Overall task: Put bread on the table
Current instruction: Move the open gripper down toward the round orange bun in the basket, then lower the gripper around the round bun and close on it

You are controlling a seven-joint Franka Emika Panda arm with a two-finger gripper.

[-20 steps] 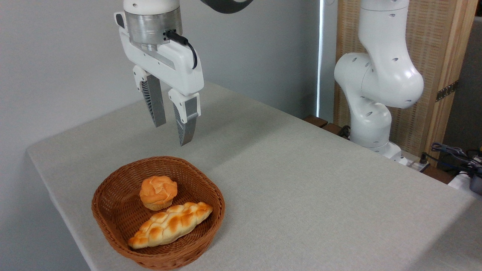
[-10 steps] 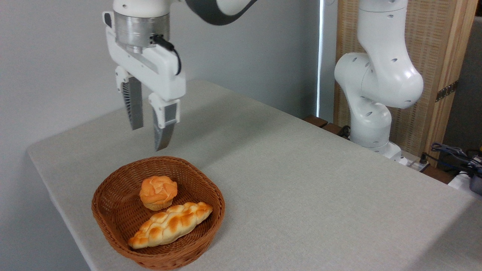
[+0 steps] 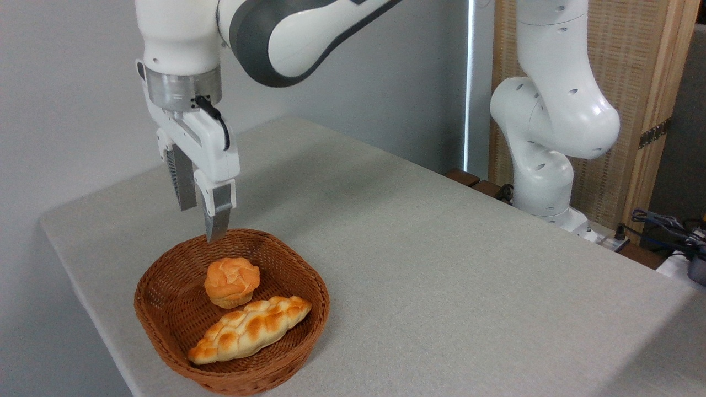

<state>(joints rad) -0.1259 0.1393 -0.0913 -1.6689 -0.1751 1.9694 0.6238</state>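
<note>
Bread (image 3: 231, 282) sits in the wicker basket (image 3: 165, 325) beside a braided loaf (image 3: 249, 328), on my table (image 3: 441, 264). I see my gripper (image 3: 202, 221) above the basket's far rim, fingers spread and empty.

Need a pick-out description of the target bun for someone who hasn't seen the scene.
On the grey table, find the brown wicker basket at the near left corner. The bread lies inside, toward the back, below the gripper. It is small, round and cracked on top, unlike the long braided loaf in front.
</note>
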